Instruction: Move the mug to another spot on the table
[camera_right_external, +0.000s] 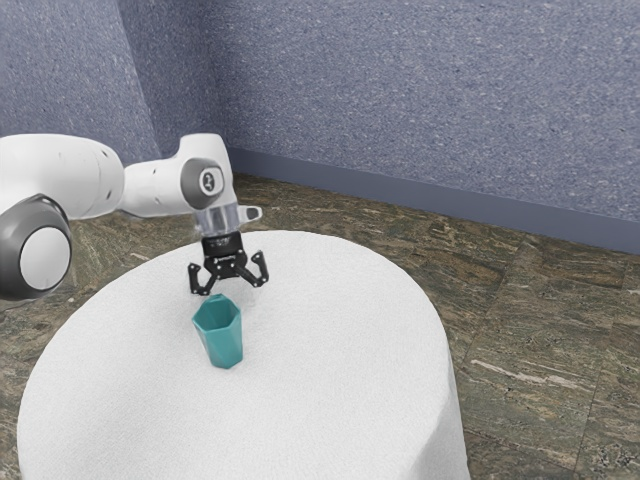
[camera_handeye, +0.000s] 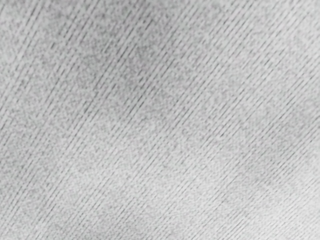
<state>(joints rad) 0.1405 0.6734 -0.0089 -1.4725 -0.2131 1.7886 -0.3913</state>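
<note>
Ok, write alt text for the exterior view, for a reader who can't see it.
A white robot arm holds its open black pincer over a teal mug standing upright on a round white table. A brown stone floor and blue-grey walls surround it.

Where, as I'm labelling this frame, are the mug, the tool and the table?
mug (camera_right_external: 221, 342), exterior view, on its teal side wall.
tool (camera_right_external: 229, 288), exterior view, midway between its open fingertips.
table (camera_right_external: 345, 335), exterior view, on its bare white top.

Matt teal mug (camera_right_external: 219, 336), ribbed white cloth over table (camera_right_external: 340, 385), glossy white arm (camera_right_external: 85, 180)
</note>
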